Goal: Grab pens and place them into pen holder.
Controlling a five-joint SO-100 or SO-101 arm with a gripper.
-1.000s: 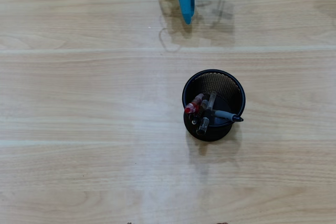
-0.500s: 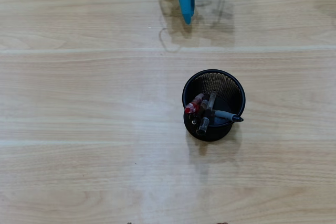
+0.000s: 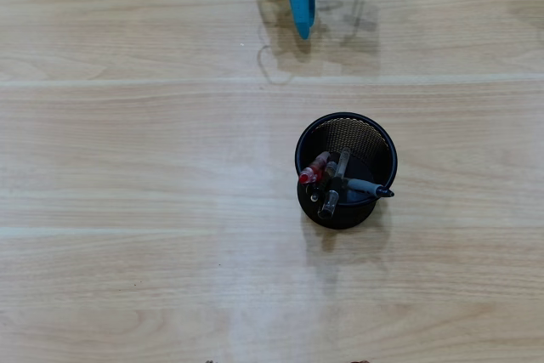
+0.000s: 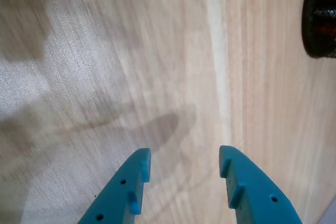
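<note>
The pen holder [image 3: 347, 127], a round black wire-mesh cup, stands at the middle of the table in the overhead view. Several pens lean inside it: a red one [image 3: 313, 168], a dark one [image 3: 342, 164], a clear one with a grey end [image 3: 367, 186] poking over the right rim, and another clear one [image 3: 328, 202]. My blue gripper [image 3: 314, 23] is at the top edge, well apart from the cup. In the wrist view the gripper [image 4: 184, 157] is open over bare wood with nothing between its fingers [image 4: 137, 174]. The pen holder [image 4: 318, 22] shows at that view's upper right edge.
The light wooden table [image 3: 136, 167] surrounds the cup on all sides. No loose pens show on it in either view. The gripper's shadow [image 4: 157, 129] falls on the wood just ahead of the fingers.
</note>
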